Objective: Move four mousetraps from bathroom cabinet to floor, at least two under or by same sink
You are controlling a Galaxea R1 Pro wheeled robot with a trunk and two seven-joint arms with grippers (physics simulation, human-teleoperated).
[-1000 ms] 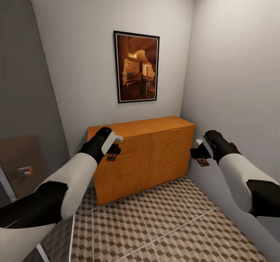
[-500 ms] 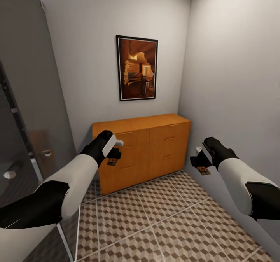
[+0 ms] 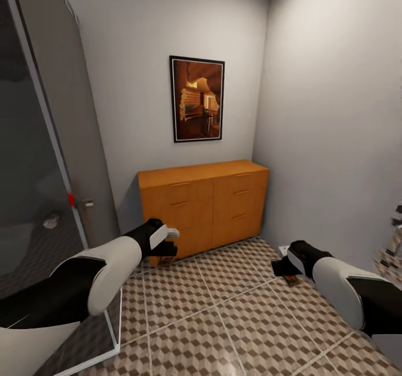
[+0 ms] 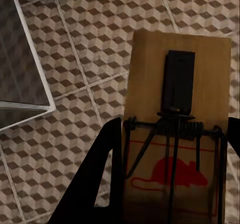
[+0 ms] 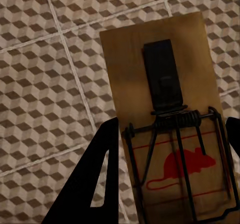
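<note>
- Mousetraps: two in view, one in each gripper, both held in the air above the bathroom floor [image 3: 223, 320].
- Left mousetrap [image 4: 175, 129]: wooden board with a dark metal spring bar, a black plate near the far end, and a red mouse print near the gripper. Left gripper [image 3: 167, 249] is clamped on it; dark fingers [image 4: 95, 184] sit on either side of the board's near end. In the head view the trap [image 3: 165, 261] hangs just under the gripper, low over the tiles in front of the cabinet [image 3: 204, 206].
- Right mousetrap [image 5: 167, 119]: same build, same red mouse print, board tilted relative to the grout lines. Right gripper [image 3: 286, 268] is closed on it, with fingers [image 5: 95, 179] flanking the near end. In the head view the trap [image 3: 291, 280] sits below the gripper, near the right wall and over the tiles.
- Cabinet: orange-brown, against the back wall in the corner, all drawers closed, top bare as far as can be seen.
- Framed picture [image 3: 197, 99] hangs on the wall above the cabinet.
- Glass panel [image 3: 33, 186] with a pale frame stands at the robot's left; its lower edge meets the tiles beside the left arm.
- Floor: brown, beige and white cube-pattern tiles with pale grout lines.
</note>
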